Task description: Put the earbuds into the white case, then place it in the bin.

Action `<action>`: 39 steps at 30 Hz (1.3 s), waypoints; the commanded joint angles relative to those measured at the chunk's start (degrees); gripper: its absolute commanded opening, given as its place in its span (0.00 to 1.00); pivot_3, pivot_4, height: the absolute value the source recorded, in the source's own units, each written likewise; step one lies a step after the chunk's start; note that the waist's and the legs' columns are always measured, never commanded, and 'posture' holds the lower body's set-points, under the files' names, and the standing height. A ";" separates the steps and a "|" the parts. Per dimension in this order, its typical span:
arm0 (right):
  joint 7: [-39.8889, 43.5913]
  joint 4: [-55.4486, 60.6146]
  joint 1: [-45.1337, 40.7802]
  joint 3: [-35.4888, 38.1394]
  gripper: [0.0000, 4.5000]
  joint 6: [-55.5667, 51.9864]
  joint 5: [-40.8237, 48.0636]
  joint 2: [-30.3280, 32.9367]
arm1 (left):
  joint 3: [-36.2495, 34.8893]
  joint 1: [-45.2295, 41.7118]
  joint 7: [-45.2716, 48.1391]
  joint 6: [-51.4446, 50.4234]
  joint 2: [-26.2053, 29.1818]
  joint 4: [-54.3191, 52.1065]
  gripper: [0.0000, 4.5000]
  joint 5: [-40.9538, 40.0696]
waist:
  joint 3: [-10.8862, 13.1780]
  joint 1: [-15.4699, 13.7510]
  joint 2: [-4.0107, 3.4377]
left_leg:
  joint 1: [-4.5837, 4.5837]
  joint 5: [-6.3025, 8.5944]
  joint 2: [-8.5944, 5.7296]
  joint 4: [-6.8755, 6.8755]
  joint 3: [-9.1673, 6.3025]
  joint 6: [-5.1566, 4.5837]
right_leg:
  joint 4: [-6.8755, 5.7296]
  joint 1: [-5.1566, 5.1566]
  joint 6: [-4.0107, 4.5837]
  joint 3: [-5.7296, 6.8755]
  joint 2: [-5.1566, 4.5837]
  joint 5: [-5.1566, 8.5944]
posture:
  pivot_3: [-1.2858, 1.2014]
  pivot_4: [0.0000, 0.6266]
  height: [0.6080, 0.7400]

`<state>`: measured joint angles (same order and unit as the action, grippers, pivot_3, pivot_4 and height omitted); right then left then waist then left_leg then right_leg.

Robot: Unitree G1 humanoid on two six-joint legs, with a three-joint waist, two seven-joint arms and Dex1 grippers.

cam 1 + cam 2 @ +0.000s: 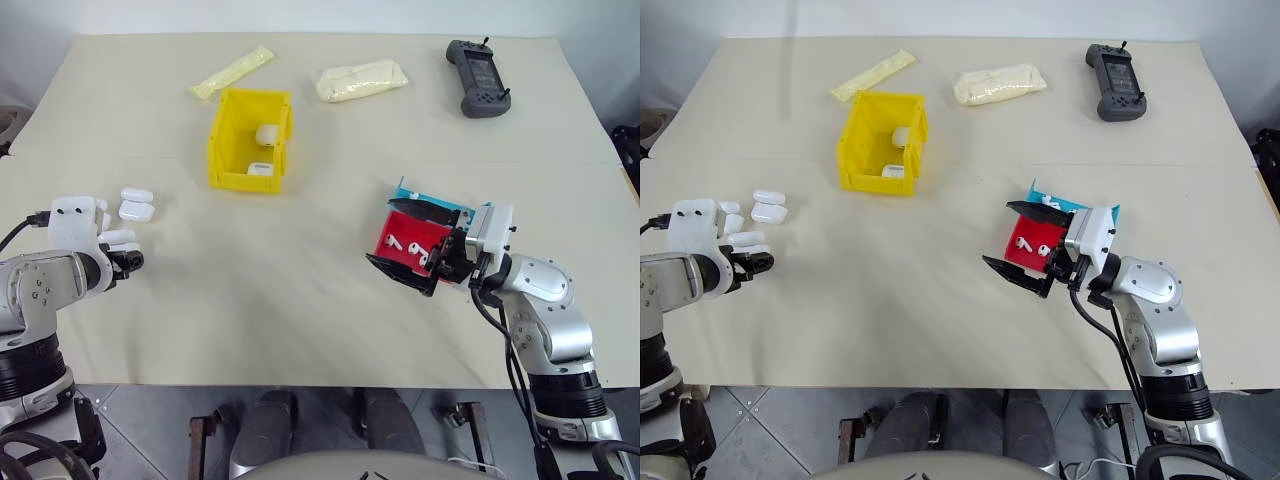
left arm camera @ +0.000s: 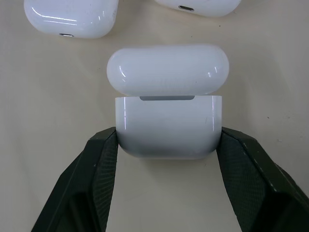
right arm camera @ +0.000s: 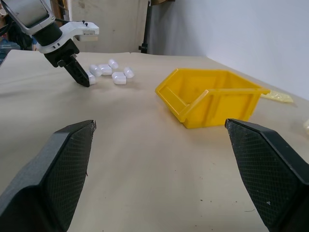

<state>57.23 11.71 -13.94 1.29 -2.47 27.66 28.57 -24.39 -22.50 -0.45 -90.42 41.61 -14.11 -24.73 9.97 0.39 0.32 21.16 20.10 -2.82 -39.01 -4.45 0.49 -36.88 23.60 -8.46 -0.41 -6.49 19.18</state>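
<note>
At the far left, the left gripper [image 2: 166, 145] is clamped on a white case [image 2: 169, 126]; its two black fingers [image 2: 99, 159] press the case's two sides, and the case's lid stands up, hinged open. The case rests low on the tan table [image 1: 300, 300], at the near edge of a small cluster of spare cases [image 1: 136, 204] lying just beyond it.

Farther in, toward the back, sits the yellow bin [image 1: 228, 170], upright, with two white cases inside [image 1: 267, 135]: one against its far wall, one near the front lip. Behind the bin lie a long pale-yellow packet [image 1: 232, 72] and, to its right, a fatter pale-yellow bag [image 1: 361, 80].

Right of centre is a shallow red-and-teal tray [image 1: 1025, 238], and on its red floor lie two earbuds [image 1: 1026, 243], apart from each other. The right gripper [image 1: 1025, 245] hangs over this tray with its fingers spread wide and nothing between them; one finger [image 1: 1038, 210] reaches above the tray's far side and the other past its near side. In the right wrist view those fingers frame the bin and the left gripper across the table.

At the far right back corner lies a dark grey handheld controller [image 1: 477, 78].
</note>
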 commanded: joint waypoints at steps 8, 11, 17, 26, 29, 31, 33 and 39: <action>1.41 2.34 0.06 1.43 1.00 -0.81 1.51 2.29 | -10.01 26.44 28.91 46.81 -3.31 -15.38 0.61 -0.75 | 0.01 -0.17 0.01 | 0.07 0.04 0.22 0.02 0.04 0.06 | 0.46 -0.09 0.05 0.05 -0.15 -0.02 | 0.52 0.24 1.00; 1.72 2.52 0.91 2.37 1.00 -1.25 1.85 3.90 | -8.15 28.89 34.30 59.13 -5.35 -14.88 0.61 -0.80 | 0.02 -1.03 -0.05 | 0.05 0.04 0.29 0.00 -0.03 0.08 | 0.60 -0.25 0.09 0.17 -0.13 -0.03 | 0.52 0.24 1.00; 1.22 5.09 3.58 6.01 1.00 -3.36 2.33 8.17 | 4.89 21.49 44.48 73.01 -14.39 -11.31 0.61 -5.04 | 0.03 -1.95 -0.06 | 0.04 0.01 0.23 -0.03 -0.06 -0.02 | 0.90 -0.46 0.07 0.19 -0.10 -0.30 | 0.52 0.24 1.00; -2.15 7.17 12.89 17.07 1.00 -5.15 2.26 13.36 | 21.20 9.58 49.27 84.62 -26.93 2.03 0.61 -2.58 | 0.03 -1.66 -0.06 | 0.03 0.05 0.25 -0.04 0.21 -0.13 | 0.85 -0.36 0.02 0.15 0.16 -0.33 | 0.52 0.24 1.00; -1.20 7.47 18.76 21.54 1.00 -5.26 1.79 15.27 | 25.42 4.66 53.77 92.18 -30.34 7.64 0.61 -0.20 | 0.04 -2.26 -0.05 | 0.07 0.00 0.14 -0.12 0.21 -0.22 | 0.86 -0.40 -0.08 0.16 0.13 -0.38 | 0.52 0.24 1.00; -1.34 6.68 20.68 24.01 1.00 -5.09 2.19 15.68 | 26.83 2.49 54.80 93.58 -31.53 10.34 0.61 0.01 | 0.04 -2.24 -0.05 | 0.06 -0.02 0.06 -0.10 0.26 -0.27 | 0.90 -0.43 -0.14 0.14 0.07 -0.41 | 0.52 0.24 1.00; -1.53 4.29 21.86 27.43 1.00 -2.64 1.71 15.55 | 27.75 -0.81 57.12 94.08 -33.10 13.40 0.61 -1.77 | 0.04 -1.82 -0.05 | 0.04 -0.04 0.00 -0.10 0.32 -0.34 | 0.92 -0.44 -0.24 0.07 0.04 -0.46 | 0.52 0.24 1.00; 1.41 0.14 26.70 31.20 1.00 -0.07 0.09 16.89 | 29.69 -5.63 66.02 96.29 -34.82 18.04 0.61 -4.77 | 0.03 -1.73 -0.05 | 0.03 -0.05 -0.06 -0.08 0.33 -0.39 | 0.94 -0.46 -0.29 0.05 0.05 -0.49 | 0.52 0.24 1.00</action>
<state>57.60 12.28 12.39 30.68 -3.78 27.96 44.46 4.74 -27.31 63.22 4.75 7.18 3.58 -27.69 10.00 -1.34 0.27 21.17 20.04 -2.85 -39.09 -4.11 0.10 -35.94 23.14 -8.74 -0.37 -6.45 18.69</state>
